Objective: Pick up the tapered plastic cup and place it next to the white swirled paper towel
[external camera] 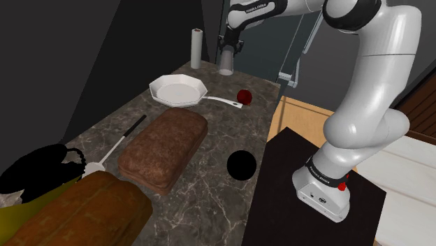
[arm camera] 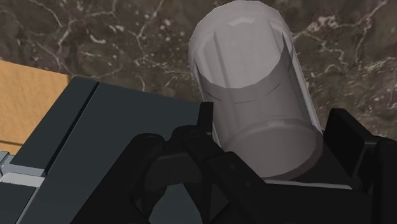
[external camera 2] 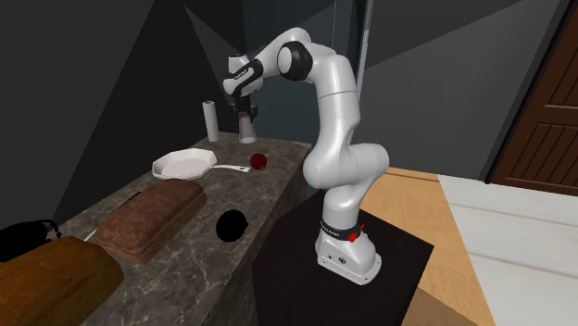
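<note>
One tool [external camera: 228, 52]: I see it clamped on the grey cup [external camera: 226, 65].
Cup: far edge of worktop [external camera: 202, 203], near paper towel roll [external camera: 196, 47].

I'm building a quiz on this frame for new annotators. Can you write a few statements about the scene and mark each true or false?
1. The gripper is shut on the grey cup. True.
2. The red ball lies inside the white pan. False: it lies on the counter, by the end of the pan's handle.
3. The paper towel roll stands upright. True.
4. The black sphere sits on top of the brown loaf. False: it rests on the counter beside the loaf, on the stand's side.
</note>
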